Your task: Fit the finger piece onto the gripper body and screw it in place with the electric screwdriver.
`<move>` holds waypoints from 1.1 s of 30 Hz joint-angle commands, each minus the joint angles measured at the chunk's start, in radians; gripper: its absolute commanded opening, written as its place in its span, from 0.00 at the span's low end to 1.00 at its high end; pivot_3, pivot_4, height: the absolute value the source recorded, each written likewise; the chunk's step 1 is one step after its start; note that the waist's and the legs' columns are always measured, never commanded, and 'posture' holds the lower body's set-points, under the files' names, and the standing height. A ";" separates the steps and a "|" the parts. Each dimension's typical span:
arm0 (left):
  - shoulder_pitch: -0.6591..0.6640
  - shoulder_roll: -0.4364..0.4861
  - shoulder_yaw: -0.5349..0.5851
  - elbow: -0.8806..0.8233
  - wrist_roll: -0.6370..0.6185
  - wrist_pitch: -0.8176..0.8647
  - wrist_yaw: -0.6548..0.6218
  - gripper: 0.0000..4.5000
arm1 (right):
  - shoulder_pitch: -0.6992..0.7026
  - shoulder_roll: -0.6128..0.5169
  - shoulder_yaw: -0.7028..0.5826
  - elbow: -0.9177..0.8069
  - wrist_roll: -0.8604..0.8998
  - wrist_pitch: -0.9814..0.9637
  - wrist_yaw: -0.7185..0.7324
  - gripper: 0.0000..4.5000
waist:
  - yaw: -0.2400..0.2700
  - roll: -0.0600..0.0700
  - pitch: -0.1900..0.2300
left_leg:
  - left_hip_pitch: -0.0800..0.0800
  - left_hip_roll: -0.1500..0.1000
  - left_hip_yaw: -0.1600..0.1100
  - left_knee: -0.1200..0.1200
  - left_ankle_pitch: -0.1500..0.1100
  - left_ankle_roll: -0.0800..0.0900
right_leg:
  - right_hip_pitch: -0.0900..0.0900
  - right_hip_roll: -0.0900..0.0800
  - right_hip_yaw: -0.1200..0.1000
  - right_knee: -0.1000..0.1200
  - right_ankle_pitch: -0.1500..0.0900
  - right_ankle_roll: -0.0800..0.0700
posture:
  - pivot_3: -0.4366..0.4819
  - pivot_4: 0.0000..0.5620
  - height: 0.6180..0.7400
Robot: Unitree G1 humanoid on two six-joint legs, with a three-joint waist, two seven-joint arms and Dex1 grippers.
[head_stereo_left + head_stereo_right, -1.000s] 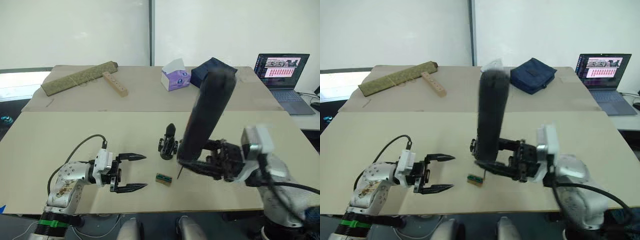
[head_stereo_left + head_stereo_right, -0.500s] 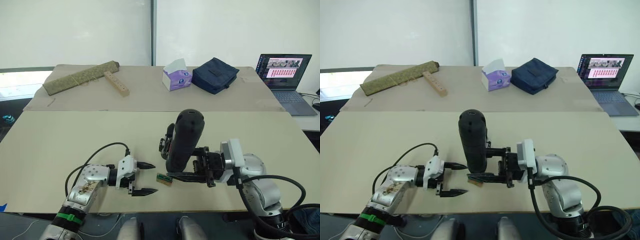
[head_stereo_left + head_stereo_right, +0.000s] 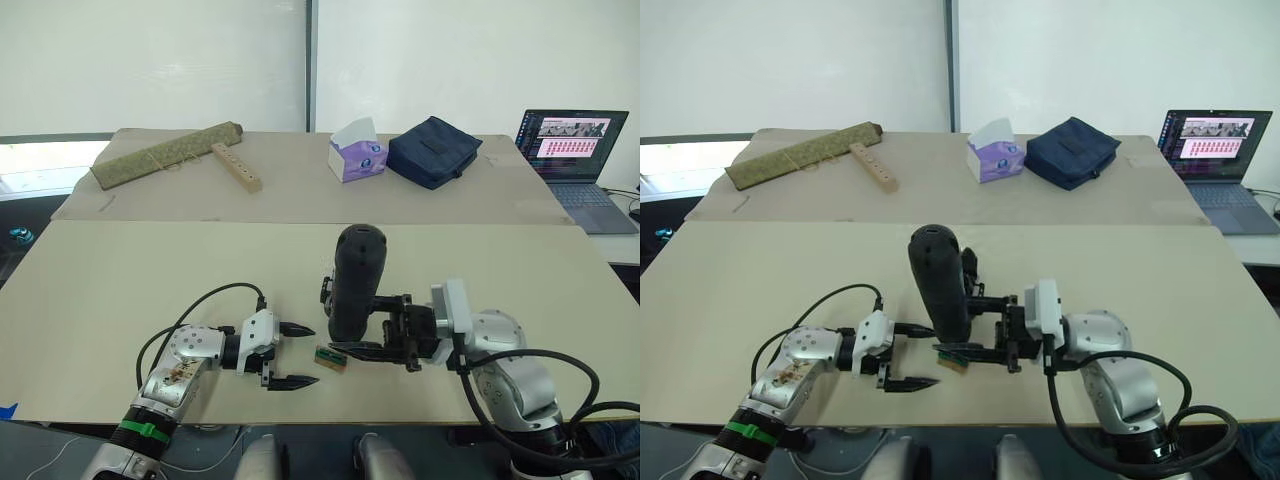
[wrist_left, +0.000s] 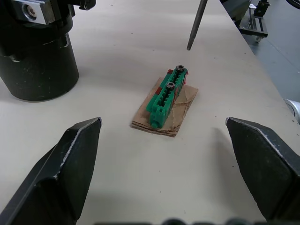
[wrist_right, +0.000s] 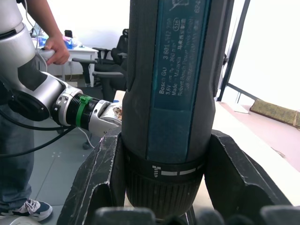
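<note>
Left eye view has the right gripper (image 3: 385, 337) clamping the thick matte black electric screwdriver (image 3: 352, 285) upright before the black gripper body (image 3: 326, 288), while the left gripper (image 3: 293, 354), jaws wide, is near the green-and-brown block (image 3: 329, 358), risking collision.

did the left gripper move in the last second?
No. The left gripper has stayed still near the small green block; its jaws remain open either side of it.
</note>
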 commanded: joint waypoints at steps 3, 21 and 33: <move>0.009 0.000 -0.013 0.003 -0.003 0.007 -0.003 1.00 | -0.017 -0.008 -0.013 -0.012 0.024 -0.043 -0.006 0.43 | 0.000 0.000 0.000 | 0.000 0.000 0.000 0.000 0.000 0.000 | 0.000 0.000 0.000 0.000 0.000 0.000 | 0.48 0.27 1.00; 0.026 0.008 -0.014 -0.012 -0.002 0.026 -0.001 1.00 | -0.018 -0.016 -0.003 0.014 0.016 -0.057 -0.006 0.43 | -0.001 0.000 0.000 | 0.000 0.000 0.000 0.000 0.000 0.000 | 0.000 0.000 0.000 0.000 0.000 0.000 | 0.48 0.27 1.00; 0.035 0.008 -0.016 -0.024 0.001 0.035 0.009 1.00 | -0.015 -0.015 0.010 0.026 0.013 -0.066 -0.002 0.43 | -0.001 0.000 0.000 | 0.000 0.000 0.000 0.000 0.000 0.000 | 0.000 0.000 0.000 0.000 0.000 0.000 | 0.48 0.27 1.00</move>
